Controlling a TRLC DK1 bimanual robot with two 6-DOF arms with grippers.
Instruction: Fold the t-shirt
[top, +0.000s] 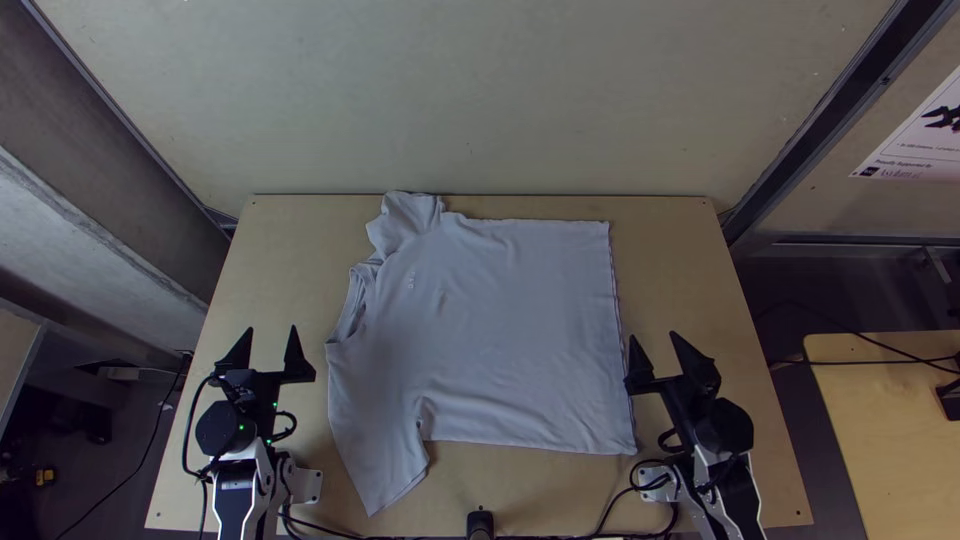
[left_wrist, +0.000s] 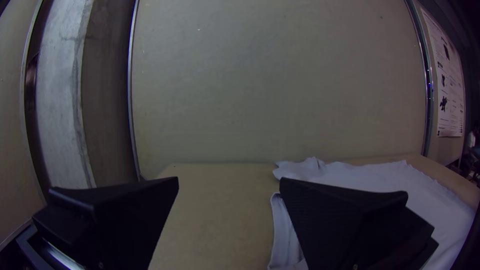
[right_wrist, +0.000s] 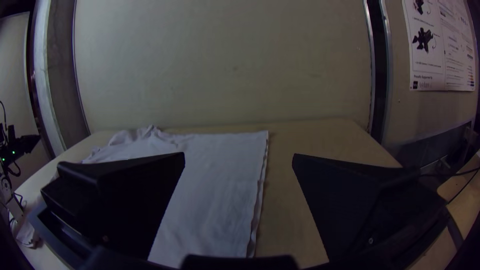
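Lying spread on one counter (top: 680, 270), one t-shirt (top: 500, 330) is flanked by one left gripper (top: 271, 328) and one right gripper (top: 652, 336); both pairs of jaws are parted, nothing being grasped.

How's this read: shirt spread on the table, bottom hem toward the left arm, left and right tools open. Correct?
Hem side is wrong: the top view shows the bottom hem toward the right arm. Rest stands: shirt spread on the table, left tool and right tool open.
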